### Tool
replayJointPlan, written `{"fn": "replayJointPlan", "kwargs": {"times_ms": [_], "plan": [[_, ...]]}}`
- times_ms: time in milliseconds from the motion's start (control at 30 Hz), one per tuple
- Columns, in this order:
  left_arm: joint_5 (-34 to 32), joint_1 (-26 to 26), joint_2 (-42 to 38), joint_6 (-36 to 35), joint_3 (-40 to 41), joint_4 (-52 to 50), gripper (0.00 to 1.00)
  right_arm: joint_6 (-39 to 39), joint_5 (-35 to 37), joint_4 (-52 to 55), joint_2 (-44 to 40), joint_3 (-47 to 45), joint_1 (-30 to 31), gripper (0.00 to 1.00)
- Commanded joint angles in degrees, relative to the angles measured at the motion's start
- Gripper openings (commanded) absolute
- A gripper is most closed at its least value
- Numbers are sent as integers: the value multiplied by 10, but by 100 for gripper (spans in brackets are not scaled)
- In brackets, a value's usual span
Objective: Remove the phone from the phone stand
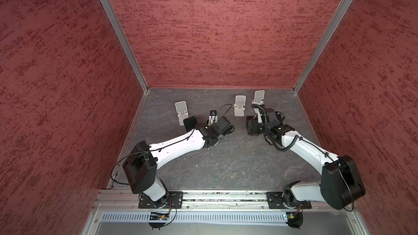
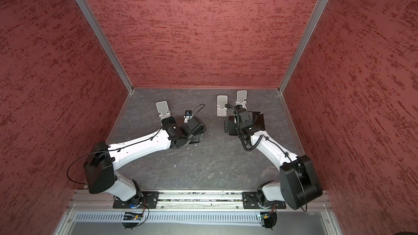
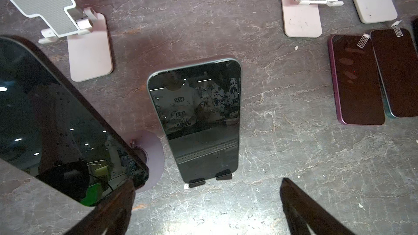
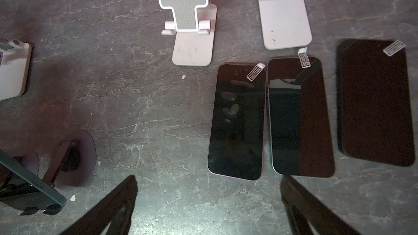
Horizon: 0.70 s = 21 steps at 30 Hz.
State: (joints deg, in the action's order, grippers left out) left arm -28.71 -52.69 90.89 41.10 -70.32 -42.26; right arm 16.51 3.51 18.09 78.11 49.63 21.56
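Left gripper (image 3: 208,180) is held released before the propped phone (image 3: 196,118); the neighbouring phone (image 3: 56,120) could be toppled by its finger (image 3: 117,204).

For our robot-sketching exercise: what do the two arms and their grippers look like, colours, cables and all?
Both arms, left arm and right arm, have white link shells, black joint housings and thin black cables. The right also carries a ribbed black hose. The left gripper's fingers are dark and tapered.
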Motion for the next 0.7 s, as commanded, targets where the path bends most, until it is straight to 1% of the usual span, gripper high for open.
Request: {"fn": "replayJointPlan", "kwargs": {"times_ms": [0,667], "plan": [[-2,2,8,12,-16,-6,100,3,11,-21,-6,-7,3,99],[-20,6,20,23,-18,16,100,-2,-5,-38,8,-11,3,99]]}}
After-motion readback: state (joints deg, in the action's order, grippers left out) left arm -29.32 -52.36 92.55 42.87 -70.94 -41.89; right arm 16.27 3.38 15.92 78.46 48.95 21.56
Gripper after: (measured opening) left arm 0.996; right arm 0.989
